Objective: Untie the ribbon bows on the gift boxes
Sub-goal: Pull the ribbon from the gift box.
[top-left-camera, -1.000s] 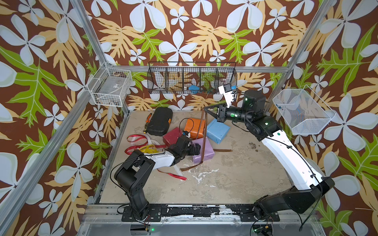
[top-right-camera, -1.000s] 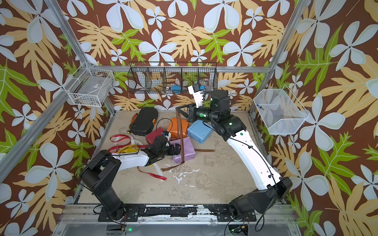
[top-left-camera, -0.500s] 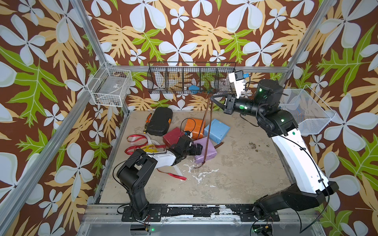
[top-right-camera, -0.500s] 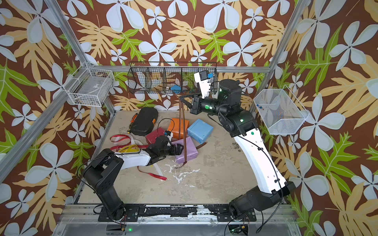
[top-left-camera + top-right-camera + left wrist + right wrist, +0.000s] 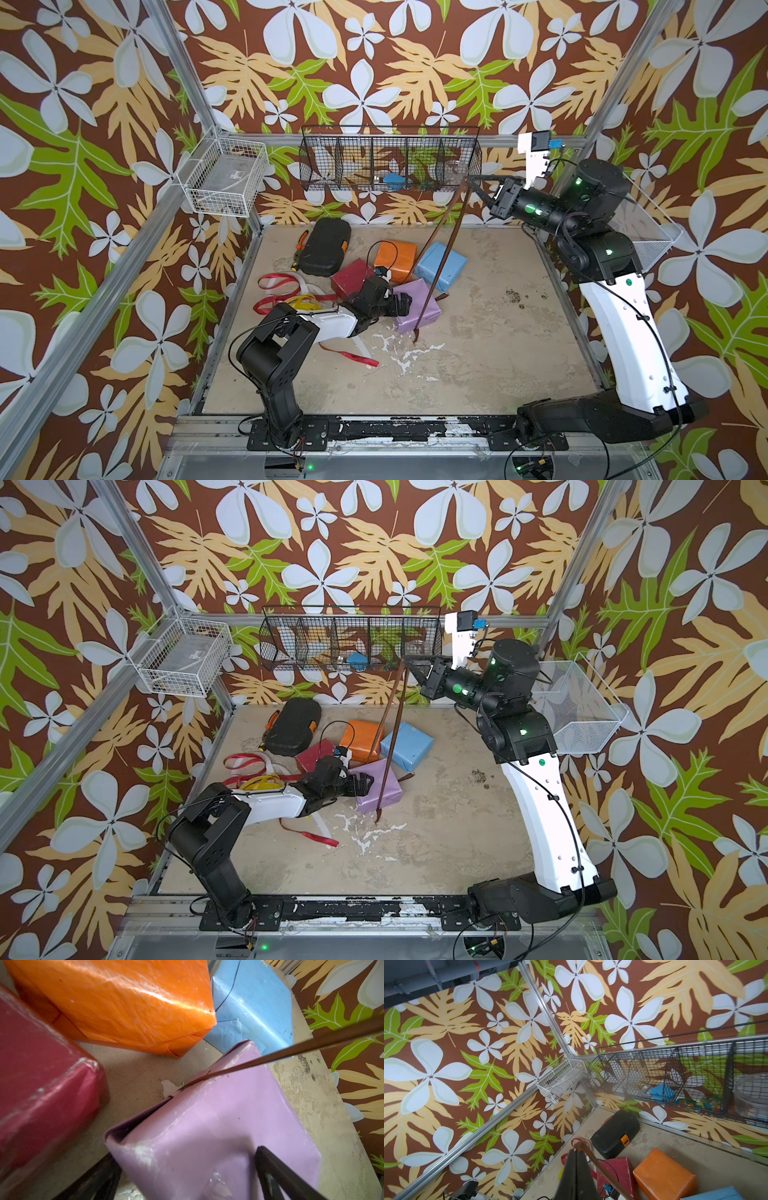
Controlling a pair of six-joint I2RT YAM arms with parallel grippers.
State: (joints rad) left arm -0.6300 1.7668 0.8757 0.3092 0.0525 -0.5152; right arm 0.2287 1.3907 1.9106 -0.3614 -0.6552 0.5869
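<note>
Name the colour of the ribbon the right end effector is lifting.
Brown ribbon; clearest in a top view.

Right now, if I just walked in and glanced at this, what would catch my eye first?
Probably the brown ribbon, stretched up from the lilac box mid-table to the right gripper, shut on it high by the back wall's black wire basket. Next, the left gripper, open around that lilac box's end, beside dark red, orange and blue boxes.

Glossy, creased paper wraps the orange box (image 5: 128,1003); the lilac box (image 5: 218,1126) looks matt and scuffed. The brown ribbon (image 5: 442,257) seems satiny. The worktop (image 5: 478,353) is rough and stained.
</note>
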